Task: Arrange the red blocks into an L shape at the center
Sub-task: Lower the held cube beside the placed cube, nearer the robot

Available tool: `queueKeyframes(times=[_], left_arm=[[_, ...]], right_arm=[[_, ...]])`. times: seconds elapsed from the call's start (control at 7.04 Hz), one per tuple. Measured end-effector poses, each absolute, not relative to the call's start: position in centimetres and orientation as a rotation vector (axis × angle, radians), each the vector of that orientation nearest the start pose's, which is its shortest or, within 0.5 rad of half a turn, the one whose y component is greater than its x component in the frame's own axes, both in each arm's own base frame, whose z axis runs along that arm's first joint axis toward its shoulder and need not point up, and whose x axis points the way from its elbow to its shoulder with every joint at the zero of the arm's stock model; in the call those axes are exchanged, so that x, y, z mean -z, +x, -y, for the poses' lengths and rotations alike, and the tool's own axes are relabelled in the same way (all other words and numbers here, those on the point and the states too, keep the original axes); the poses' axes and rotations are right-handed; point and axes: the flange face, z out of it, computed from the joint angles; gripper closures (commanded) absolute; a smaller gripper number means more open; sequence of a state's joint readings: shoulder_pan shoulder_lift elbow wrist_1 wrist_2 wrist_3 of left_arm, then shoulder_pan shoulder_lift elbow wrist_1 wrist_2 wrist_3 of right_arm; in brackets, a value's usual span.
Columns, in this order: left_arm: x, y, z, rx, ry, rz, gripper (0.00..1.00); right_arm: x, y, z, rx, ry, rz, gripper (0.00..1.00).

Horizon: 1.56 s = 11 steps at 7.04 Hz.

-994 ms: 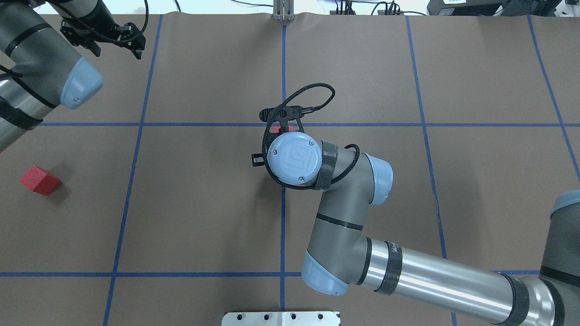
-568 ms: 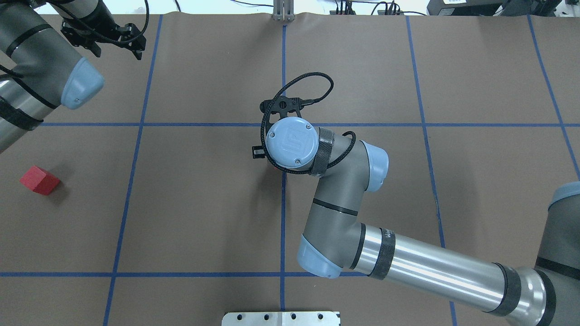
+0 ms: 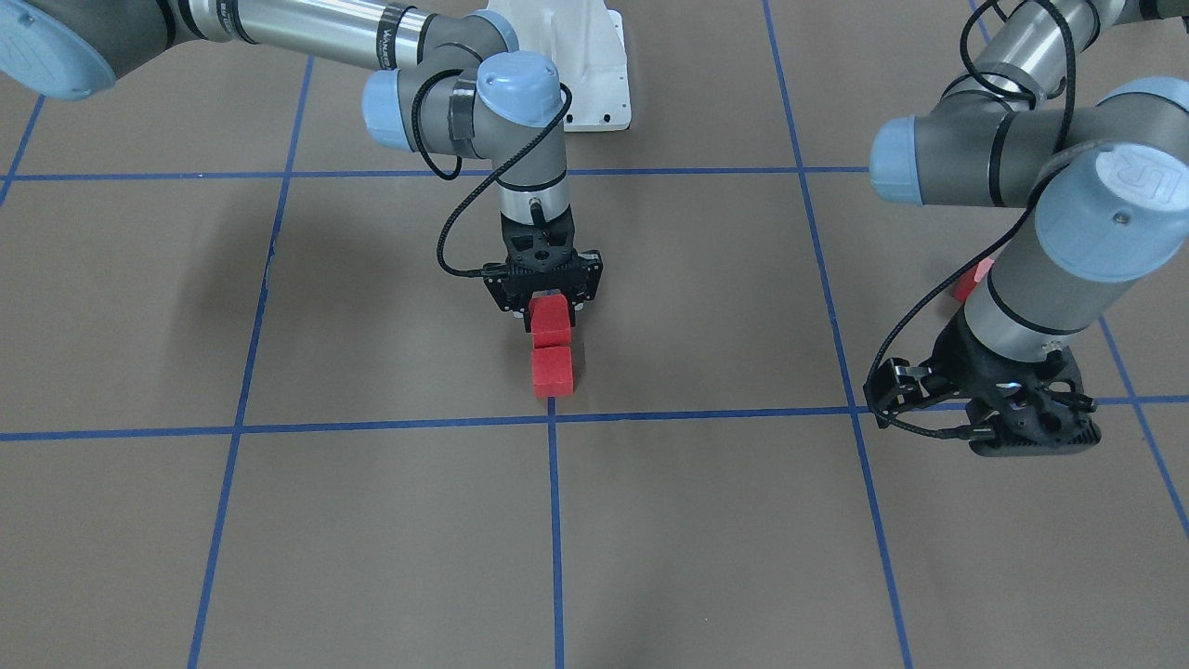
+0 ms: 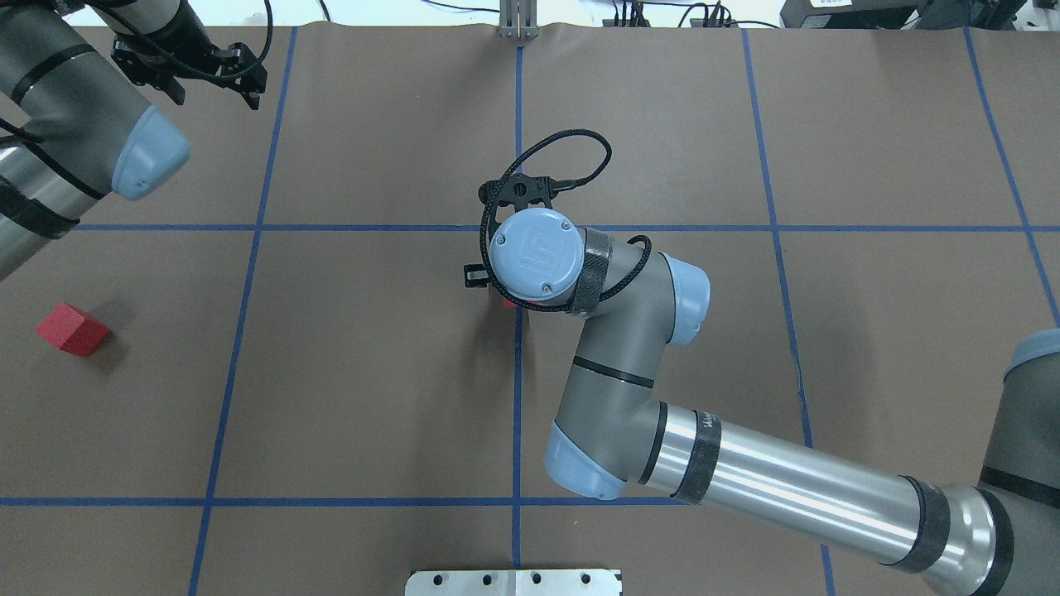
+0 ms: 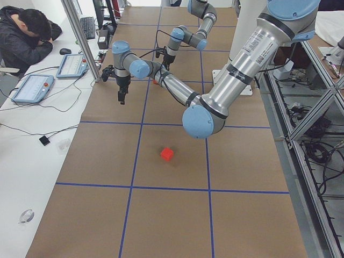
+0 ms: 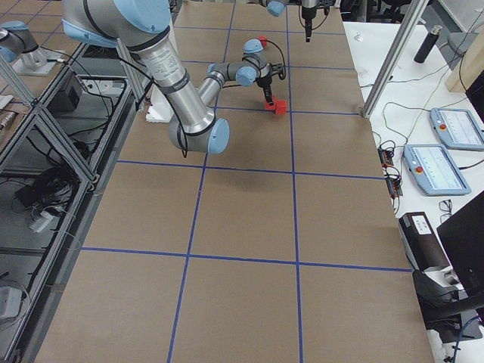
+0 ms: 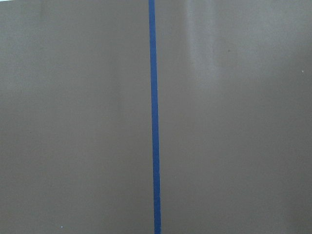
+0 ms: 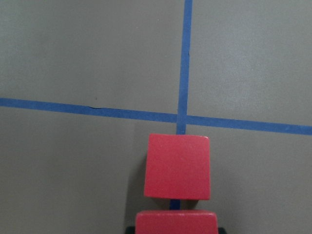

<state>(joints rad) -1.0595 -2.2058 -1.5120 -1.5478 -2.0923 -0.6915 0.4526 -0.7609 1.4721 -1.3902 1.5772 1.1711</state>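
Note:
In the front view my right gripper is shut on a red block, low over the brown surface. This block sits directly behind a second red block lying just short of the center crossing. The right wrist view shows the lying block against the crossing, with the held block at the bottom edge. The third red block lies alone at the far left. My left gripper hangs open and empty over the far left corner, away from all blocks.
A white base plate sits at the near table edge. The right forearm lies across the near right squares. A person sits at a side desk with tablets beyond the far edge.
The right wrist has shifted toward the far side. It now covers the block by the crossing, and a sliver of red shows at its near edge. The left arm has stayed still.

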Motion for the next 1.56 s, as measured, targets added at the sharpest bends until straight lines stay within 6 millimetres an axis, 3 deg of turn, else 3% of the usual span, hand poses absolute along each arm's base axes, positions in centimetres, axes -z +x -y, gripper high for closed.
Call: queueKeyframes(times=[0.71,1.56], left_arm=[[-32.4,28.0,66.8,0.028,0.167,-0.730,0.00],[-32.4,28.1,67.0,0.033,0.167,-0.732,0.00]], right_arm=[[-19.2,-61.6,45.2,-0.062,0.367,0.837,1.00],[-19.9,-61.7,45.7,-0.071,0.365,0.822,0.98]])
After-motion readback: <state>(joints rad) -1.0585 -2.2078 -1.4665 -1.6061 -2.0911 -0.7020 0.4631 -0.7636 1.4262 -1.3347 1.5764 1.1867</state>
